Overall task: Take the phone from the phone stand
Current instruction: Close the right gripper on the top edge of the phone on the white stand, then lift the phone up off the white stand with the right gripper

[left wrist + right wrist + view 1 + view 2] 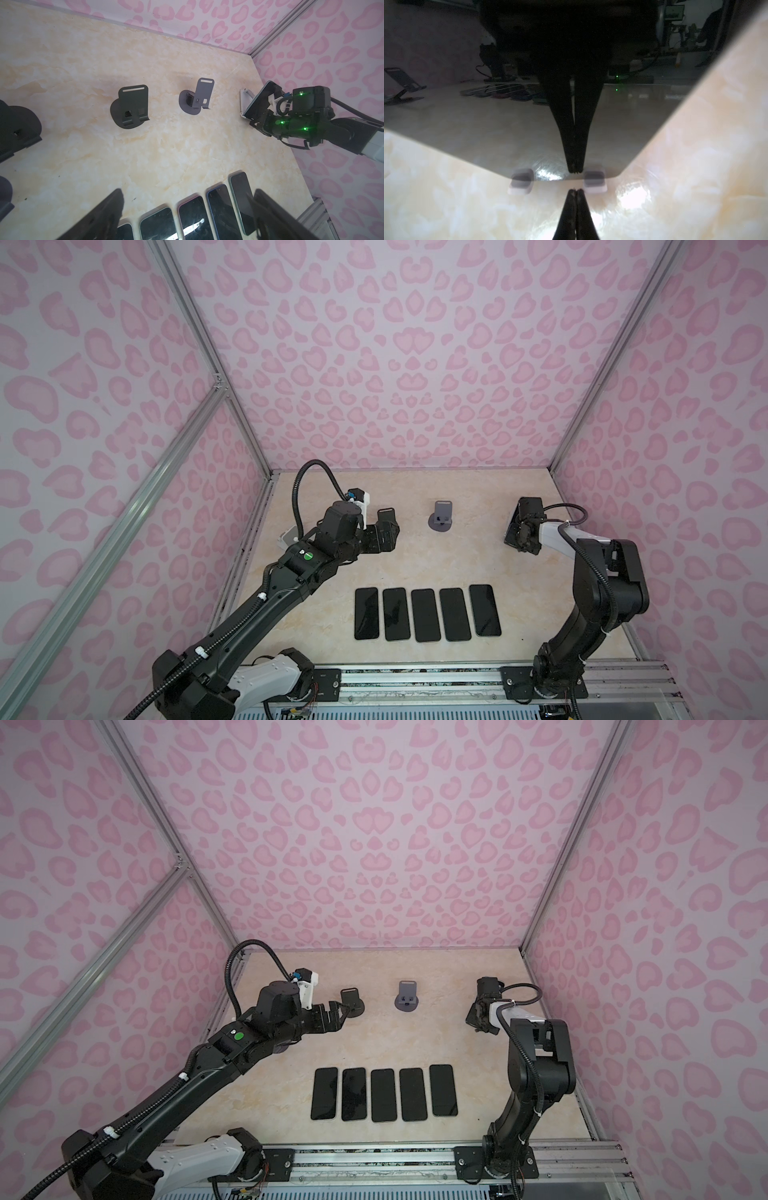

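The phone [262, 96] leans with its dark screen outward on a white phone stand [244, 100] at the back right of the table; in both top views only its dark edge [511, 526] [471, 1014] shows beside the right arm. In the right wrist view the phone's screen [508, 124] rests on the stand's two white lips [595, 181]. My right gripper [575, 190] is shut on nothing, its tips just in front of the phone's lower edge, between the lips. My left gripper [187, 199] hangs wide open and empty near a black stand [351, 996].
A grey stand [442, 515] stands empty at the back middle, and the black stand [133, 105] to its left is empty too. Several phones [426, 615] lie face up in a row near the front edge. Another white stand [288, 537] sits behind the left arm.
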Action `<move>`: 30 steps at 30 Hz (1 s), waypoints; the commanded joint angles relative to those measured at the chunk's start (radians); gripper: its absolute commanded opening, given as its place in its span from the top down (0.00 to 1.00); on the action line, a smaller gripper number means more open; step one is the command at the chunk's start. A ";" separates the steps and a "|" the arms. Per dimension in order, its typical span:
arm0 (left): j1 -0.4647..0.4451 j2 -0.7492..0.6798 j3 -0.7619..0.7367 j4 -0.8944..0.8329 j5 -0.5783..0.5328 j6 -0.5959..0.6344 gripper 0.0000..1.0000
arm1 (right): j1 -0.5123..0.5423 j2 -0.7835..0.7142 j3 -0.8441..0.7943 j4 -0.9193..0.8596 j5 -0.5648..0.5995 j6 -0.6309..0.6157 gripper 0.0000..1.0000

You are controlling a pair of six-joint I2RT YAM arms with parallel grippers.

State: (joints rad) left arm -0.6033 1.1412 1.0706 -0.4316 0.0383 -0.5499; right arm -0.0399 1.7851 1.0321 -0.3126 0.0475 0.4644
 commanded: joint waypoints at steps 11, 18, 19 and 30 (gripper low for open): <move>0.000 0.003 -0.002 0.045 0.013 -0.005 0.02 | -0.027 -0.021 -0.041 -0.002 0.017 0.006 1.00; 0.000 0.005 -0.002 0.045 0.013 -0.005 0.02 | -0.031 -0.040 -0.046 -0.006 0.031 -0.001 1.00; 0.000 0.005 -0.002 0.045 0.014 -0.005 0.02 | -0.032 -0.042 -0.048 -0.007 0.034 -0.003 1.00; 0.000 0.002 -0.003 0.045 0.025 -0.008 0.02 | 0.032 -0.259 -0.096 -0.041 0.087 0.011 0.96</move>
State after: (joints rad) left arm -0.6033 1.1439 1.0695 -0.4232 0.0528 -0.5533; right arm -0.0265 1.5719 0.9421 -0.3359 0.0799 0.4686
